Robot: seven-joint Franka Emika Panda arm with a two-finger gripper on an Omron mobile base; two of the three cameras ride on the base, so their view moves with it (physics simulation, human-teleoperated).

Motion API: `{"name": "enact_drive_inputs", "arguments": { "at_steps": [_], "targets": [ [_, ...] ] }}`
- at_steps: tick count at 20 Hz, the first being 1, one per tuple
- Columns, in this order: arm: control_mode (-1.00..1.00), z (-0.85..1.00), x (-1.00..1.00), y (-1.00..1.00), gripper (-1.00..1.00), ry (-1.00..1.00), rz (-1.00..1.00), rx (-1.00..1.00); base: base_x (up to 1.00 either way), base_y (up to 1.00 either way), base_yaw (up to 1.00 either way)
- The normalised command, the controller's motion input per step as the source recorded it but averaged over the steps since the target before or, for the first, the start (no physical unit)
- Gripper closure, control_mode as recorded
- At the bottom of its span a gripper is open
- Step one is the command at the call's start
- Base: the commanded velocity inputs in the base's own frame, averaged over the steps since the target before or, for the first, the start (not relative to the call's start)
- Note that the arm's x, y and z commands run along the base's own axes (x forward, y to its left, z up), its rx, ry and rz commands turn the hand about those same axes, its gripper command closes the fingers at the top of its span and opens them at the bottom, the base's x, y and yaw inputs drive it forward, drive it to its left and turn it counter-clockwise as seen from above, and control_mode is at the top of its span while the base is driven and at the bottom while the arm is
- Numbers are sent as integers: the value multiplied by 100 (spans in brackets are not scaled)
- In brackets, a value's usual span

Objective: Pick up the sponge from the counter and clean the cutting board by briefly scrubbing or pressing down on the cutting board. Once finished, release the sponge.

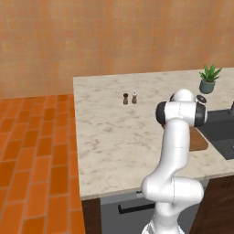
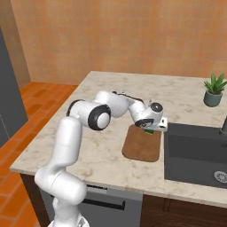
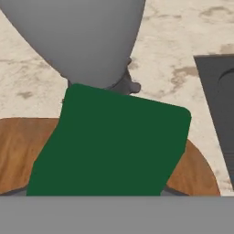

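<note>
The surface (image 2: 106, 146) is pale veined marble, set against an orange wall and orange tiled floor (image 1: 32, 151). The arm reaches forward and down, its gripper (image 2: 150, 129) clamped on the sponge (image 2: 149, 131) at the far edge of the cutting board (image 2: 142, 146) — just beside the sink (image 2: 195, 155). One sponge, one board, two shakers (image 1: 130, 98), one potted plant (image 2: 214, 91).

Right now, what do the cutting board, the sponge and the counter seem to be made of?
Cutting board: apparently wood, matte brown with faint grain streaks and rounded corners.
Sponge: flat dark green face, probably a scrub layer; no foam visible from here.
Counter: looks like smooth marble or stone, light beige with faint grey veins, though it is rendered.
</note>
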Motion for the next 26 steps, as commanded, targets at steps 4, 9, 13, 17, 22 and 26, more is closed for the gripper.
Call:
{"name": "enact_drive_inputs", "arguments": {
  "at_steps": [4, 9, 13, 17, 22, 26],
  "targets": [
    [-100, -10, 0, -66, 100, 12, -11, 0, 0, 0, 0],
    [-100, -27, -47, -23, 100, -4, -8, -1, 0, 0, 0],
    [-100, -31, -96, 1, 100, -26, 0, -6, 0, 0, 0],
    [-100, -53, -99, 4, 100, -22, 0, -10, 0, 0, 0],
    [-100, -70, -97, 29, 100, -9, 0, -19, 0, 0, 0],
    [-100, 1, -95, 0, 100, 30, 0, -3, 0, 0, 0]
  ]
}}
